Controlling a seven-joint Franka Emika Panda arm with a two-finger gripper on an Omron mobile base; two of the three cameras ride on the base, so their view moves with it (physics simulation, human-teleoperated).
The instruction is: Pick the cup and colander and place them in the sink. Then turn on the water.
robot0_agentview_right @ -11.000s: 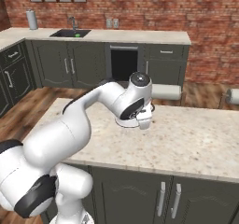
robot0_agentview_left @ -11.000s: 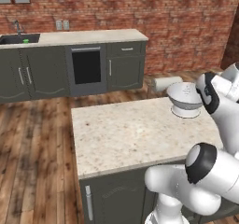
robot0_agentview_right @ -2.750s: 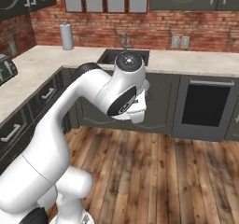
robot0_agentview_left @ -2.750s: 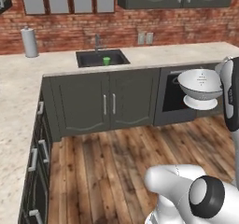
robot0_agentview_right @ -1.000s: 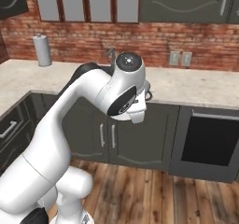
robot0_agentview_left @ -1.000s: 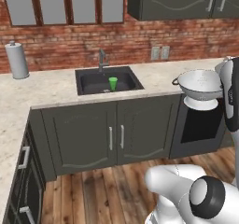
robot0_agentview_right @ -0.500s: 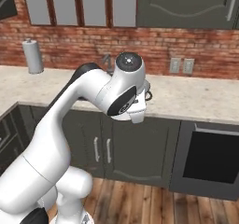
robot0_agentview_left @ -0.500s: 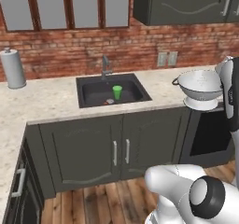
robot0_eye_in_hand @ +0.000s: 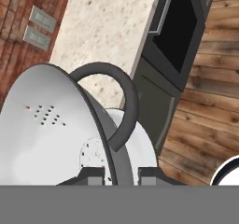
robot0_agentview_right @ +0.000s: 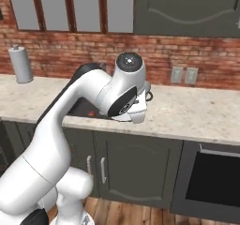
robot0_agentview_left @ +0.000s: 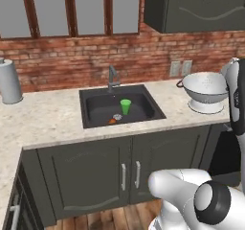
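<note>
At the right end of the worktop (robot0_agentview_left: 52, 121), the colander (robot0_agentview_left: 206, 91) hangs in the air, its rim pinched between the closed fingers of the tool (robot0_eye_in_hand: 120, 172), as the hand view shows. The sink (robot0_agentview_left: 95, 110) lies well off to the arm's left, sunk into the worktop, with the green cup (robot0_agentview_left: 125, 106) already standing upright inside near the drain. The carry therefore has to run leftward along the worktop, then down into the basin, beside the cup.

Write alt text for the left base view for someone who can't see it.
A white colander is held up at the right, over the speckled counter beside a dark sink where a small green cup already stands. A faucet rises behind the sink against a brick wall, with a grey cylinder at far left.
</note>
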